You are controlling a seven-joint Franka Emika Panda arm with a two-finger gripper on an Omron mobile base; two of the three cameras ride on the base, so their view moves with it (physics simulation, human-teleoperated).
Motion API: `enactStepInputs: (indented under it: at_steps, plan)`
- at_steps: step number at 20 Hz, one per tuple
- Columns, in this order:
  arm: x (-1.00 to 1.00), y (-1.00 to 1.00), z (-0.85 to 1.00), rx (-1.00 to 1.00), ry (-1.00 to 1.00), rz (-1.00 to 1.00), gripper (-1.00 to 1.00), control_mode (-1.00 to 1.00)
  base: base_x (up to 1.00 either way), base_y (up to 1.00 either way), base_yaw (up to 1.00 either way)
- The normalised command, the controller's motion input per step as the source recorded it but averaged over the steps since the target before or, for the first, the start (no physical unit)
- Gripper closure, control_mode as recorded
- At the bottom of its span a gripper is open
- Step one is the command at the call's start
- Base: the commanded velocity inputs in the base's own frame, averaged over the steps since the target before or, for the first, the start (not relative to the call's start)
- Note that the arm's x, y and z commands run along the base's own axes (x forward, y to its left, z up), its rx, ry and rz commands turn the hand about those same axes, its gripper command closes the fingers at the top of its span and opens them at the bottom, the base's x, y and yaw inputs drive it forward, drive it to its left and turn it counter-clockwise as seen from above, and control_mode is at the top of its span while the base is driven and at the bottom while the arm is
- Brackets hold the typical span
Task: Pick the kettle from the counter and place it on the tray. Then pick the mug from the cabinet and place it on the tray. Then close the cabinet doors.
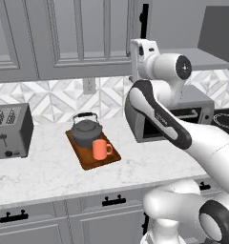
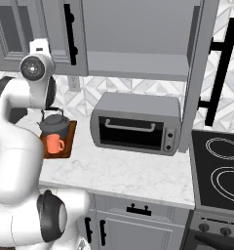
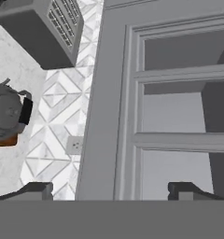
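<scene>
Hand view, hand [image 3: 109,190] wide apart, facing cabinet door [image 3: 174,93]

White marble-look counter [image 1: 49,176] bearing a flat reddish-brown wooden tray [image 1: 88,161]; on it stand a squat dark grey metal kettle [image 1: 85,131] and, in front and touching, a small orange mug [image 1: 101,149]. Grey toaster [image 1: 10,131] at left; grey toaster oven [image 1: 202,112] behind the white arm [image 1: 173,128].

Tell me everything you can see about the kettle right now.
The kettle is squat, round and dark grey, metal by its look, with a lid knob on top and a thin black arched handle standing up over it. It sits upright on the far half of the reddish-brown tray on the white counter. The orange mug stands right in front of it, close or touching. Nothing grips it.
</scene>
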Motion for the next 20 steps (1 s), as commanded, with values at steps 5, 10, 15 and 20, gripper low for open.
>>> enactStepInputs:
  at_steps: [5, 10, 15, 20]
  plan:
    - [-0.70, 0.00, 0.10, 0.00, 0.00, 0.04, -1.00, -1.00, 0.00, 0.00, 0.00]
    - [-0.66, 0.01, 0.06, -0.04, 0.00, 0.08, -1.00, -1.00, 0.00, 0.00, 0.00]
    - [-0.52, 0.03, 0.01, -0.13, 0.00, 0.10, -1.00, -1.00, 0.00, 0.00, 0.00]
    - [-0.48, 0.01, 0.03, -0.17, 0.00, 0.08, -1.00, -1.00, 0.00, 0.00, 0.00]
